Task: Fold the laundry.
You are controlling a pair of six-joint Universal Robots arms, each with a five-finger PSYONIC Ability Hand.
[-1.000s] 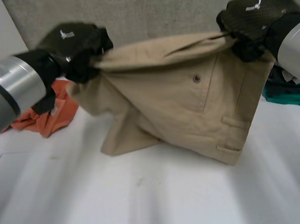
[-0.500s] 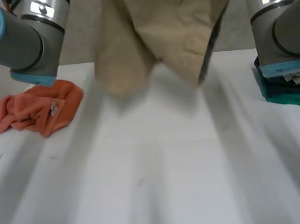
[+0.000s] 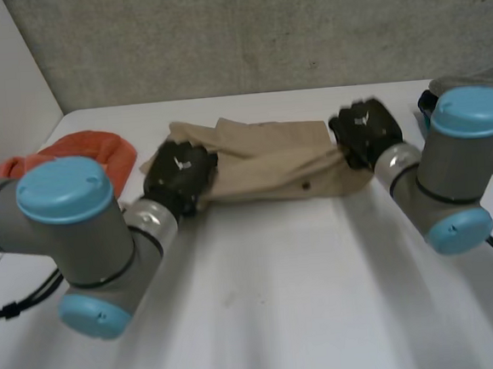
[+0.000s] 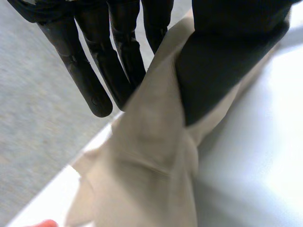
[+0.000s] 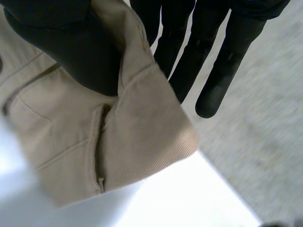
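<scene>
I've got the tan shorts (image 3: 270, 161) lying stretched out flat across the far side of the white table (image 3: 282, 310). My left hand (image 3: 177, 174) is clamped on one end of the cloth, thumb pressed over the fabric w/ straight fingers (image 4: 90, 80) behind it. My right hand (image 3: 363, 128) pinches the opposite end at the waistband the same way, thumb on top. An orange garment (image 3: 98, 149) sits bunched near the shorts, on the left arm's side

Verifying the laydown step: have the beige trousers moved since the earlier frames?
Yes. The beige trousers went from hanging above the white table down to lying on it, level with the orange cloth.
</scene>
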